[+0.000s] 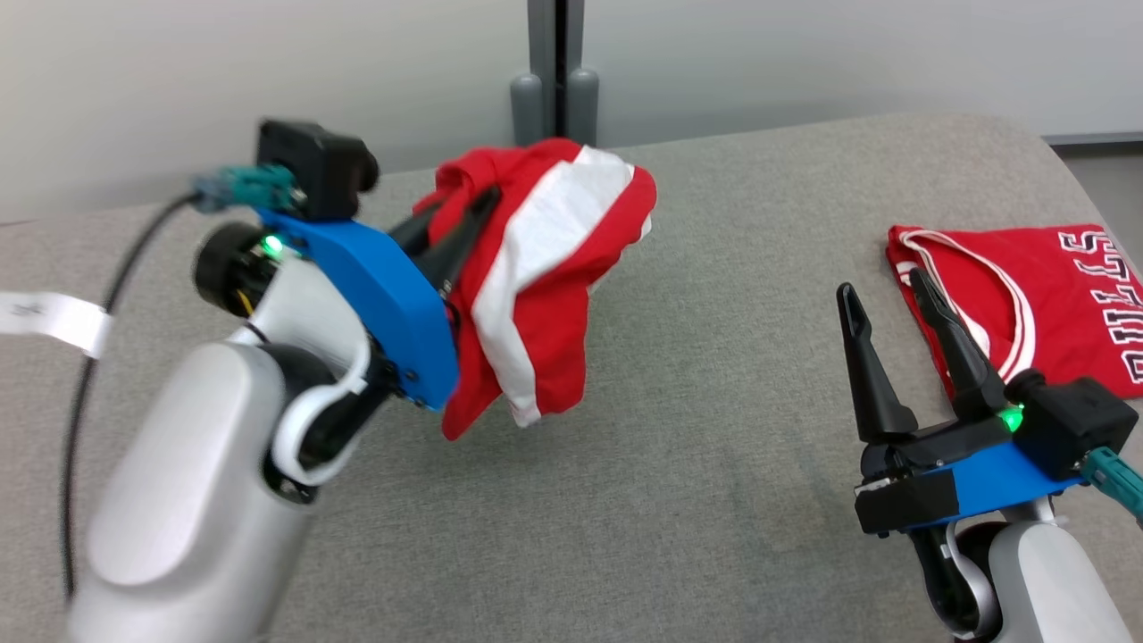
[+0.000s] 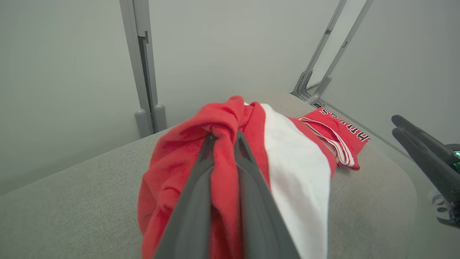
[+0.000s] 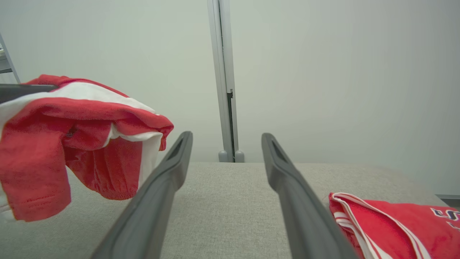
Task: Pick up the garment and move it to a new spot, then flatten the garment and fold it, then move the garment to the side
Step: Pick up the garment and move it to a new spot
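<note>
Garment (image 1: 554, 259) hangs pinched in left tool (image 2: 225, 137), well apart from folded jersey (image 1: 1054, 295). Right tool (image 1: 880, 284) spread, empty, beside jersey.

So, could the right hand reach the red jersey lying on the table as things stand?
Probably yes: the right hand is open and empty beside the red jersey, nothing between them; the left hand holds the other garment well clear.
</note>
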Controlling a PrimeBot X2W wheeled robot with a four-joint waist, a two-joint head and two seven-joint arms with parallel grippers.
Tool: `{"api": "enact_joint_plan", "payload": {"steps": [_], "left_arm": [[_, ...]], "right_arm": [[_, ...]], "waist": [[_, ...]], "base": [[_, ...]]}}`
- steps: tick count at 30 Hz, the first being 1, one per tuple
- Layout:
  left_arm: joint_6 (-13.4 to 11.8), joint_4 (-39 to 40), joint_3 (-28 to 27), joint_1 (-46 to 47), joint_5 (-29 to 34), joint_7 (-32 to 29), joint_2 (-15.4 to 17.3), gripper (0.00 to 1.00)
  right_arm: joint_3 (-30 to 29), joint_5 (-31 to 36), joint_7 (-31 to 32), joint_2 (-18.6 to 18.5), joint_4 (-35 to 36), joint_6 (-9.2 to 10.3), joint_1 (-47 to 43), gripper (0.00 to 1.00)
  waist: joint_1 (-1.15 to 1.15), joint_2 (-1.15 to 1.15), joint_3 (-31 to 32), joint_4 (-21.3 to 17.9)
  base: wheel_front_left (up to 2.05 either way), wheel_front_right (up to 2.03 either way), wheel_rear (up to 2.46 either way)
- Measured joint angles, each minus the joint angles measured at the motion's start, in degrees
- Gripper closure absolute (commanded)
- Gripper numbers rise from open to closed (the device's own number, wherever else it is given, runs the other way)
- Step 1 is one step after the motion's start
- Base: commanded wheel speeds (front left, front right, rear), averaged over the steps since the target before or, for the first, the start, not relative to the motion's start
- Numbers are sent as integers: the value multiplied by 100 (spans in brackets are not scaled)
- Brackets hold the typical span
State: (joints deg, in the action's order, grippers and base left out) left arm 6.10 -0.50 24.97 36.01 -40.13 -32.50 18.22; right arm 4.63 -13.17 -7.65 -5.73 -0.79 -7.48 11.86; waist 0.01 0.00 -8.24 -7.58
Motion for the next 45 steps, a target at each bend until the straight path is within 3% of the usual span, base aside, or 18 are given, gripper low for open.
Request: {"api": "enact_joint_plan", "payload": {"steps": [9, 10, 11, 12, 16, 21, 25, 30, 39, 45], "left_arm": [[-112, -1983, 593, -561, 563, 1324, -889, 100], [-138, -2195, 658, -601, 621, 1461, -972, 64], [-143, -2361, 732, -628, 679, 1588, -1050, 14], [-142, -2533, 784, -640, 709, 1689, -1124, 0], [-102, -2870, 878, -649, 725, 2146, -1300, 0], [-16, -2698, 743, -661, 675, 3040, -1317, 0], [-40, -2413, 489, -903, 682, 3760, -1059, 0], [-325, -2109, 36, -1368, 683, 4425, -694, 0], [-742, -1593, -757, -2201, 912, 4743, -260, 0], [-960, -1573, -948, -2728, 1147, 4749, -52, 0]], "right_arm": [[-10, -10, -75, 3, -69, -1, 115, 0], [-13, -9, -74, 5, -74, -1, 129, 0], [-12, -9, -73, 4, -77, -1, 146, 0], [-12, -9, -73, 3, -81, -1, 160, 0], [-26, -1, -48, -5, -90, -1, 164, 0], [-113, 0, -25, -34, -90, -1, 125, 0], [-174, 7, 22, -63, -78, -1, 11, 0], [-325, -11, 101, -65, -82, -1, -259, 0], [-556, -20, 213, 38, -67, -1, -697, 0], [-604, -22, 307, 115, -98, -1, -894, 0]], "waist": [[0, 0, -240, -119], [0, 0, -247, -106], [0, 0, -252, -83], [0, 0, -250, -52], [0, 0, -209, 125], [0, 0, -75, 401], [0, 0, 92, 589], [-1, 0, 308, 797], [-1, 0, 585, 942], [-1, 0, 686, 907]], "base": [[0, 0, 0], [0, 0, 0], [0, 0, 0], [0, 0, 0], [0, 0, 0], [0, 0, 0], [0, 0, 0], [0, 0, 0], [0, 0, 0], [0, 0, 0]]}}
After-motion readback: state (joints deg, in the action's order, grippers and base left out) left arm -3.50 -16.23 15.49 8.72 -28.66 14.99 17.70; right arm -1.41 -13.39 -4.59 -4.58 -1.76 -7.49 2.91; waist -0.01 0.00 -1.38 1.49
